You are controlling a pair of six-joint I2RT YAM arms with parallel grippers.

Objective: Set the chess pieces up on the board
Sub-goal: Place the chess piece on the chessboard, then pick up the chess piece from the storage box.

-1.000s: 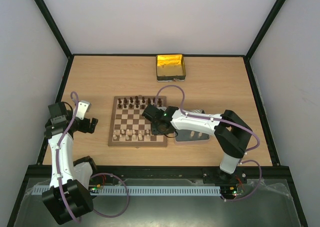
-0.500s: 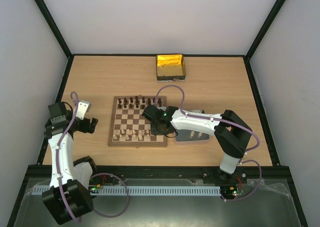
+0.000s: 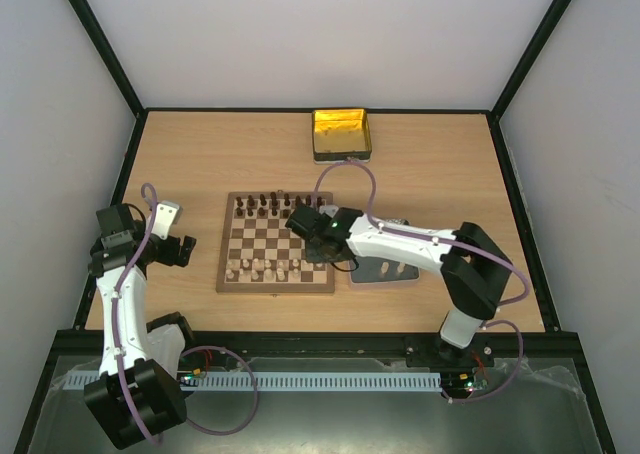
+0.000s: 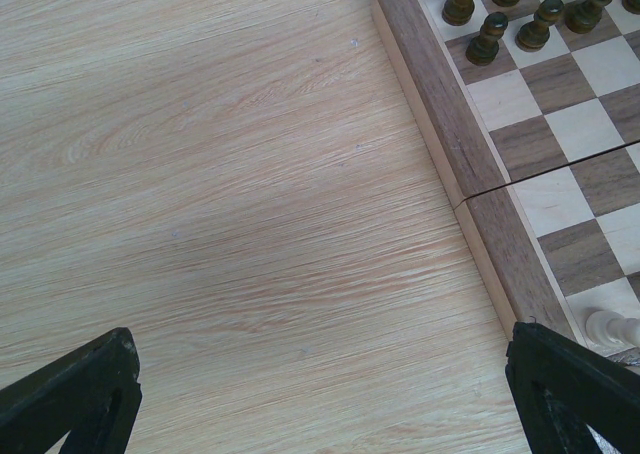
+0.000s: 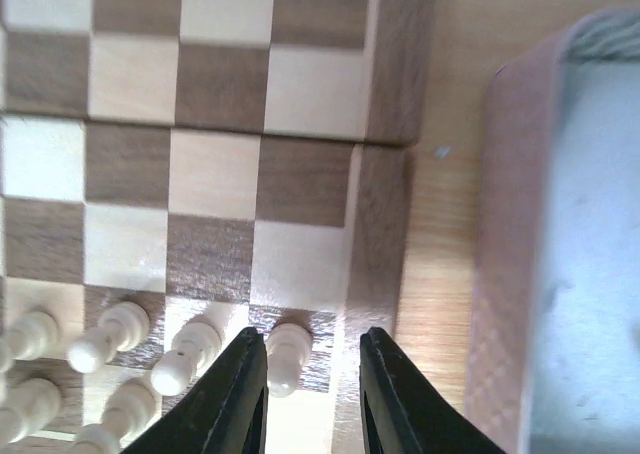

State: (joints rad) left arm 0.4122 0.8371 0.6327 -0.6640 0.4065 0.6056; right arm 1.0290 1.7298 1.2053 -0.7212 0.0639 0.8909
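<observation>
Board [image 3: 272, 244]: square, checkered brown/cream wood with a brown border, lying flat at the tabletop [image 4: 220, 174] centre. Its edges run parallel to the tabletop edges, and a fold seam runs across the middle. Dark pieces [image 3: 270, 206] are on the far rows and pale pieces [image 3: 262, 268] on the near rows; all are upright, long axis vertical.

Right end effector [image 5: 312, 336] is over the board's near right corner. Its jaws are partly open around a pale pawn [image 5: 288, 352] of smooth turned wood with a round head. The pawn stands on its own, close by the left finger and clear of the right. Grey metal tray [image 5: 600, 274] sits just right of the board.

Left end effector [image 4: 322, 334] is spread wide and holds nothing. It hangs over bare wood-grain tabletop beside the board's left edge.
</observation>
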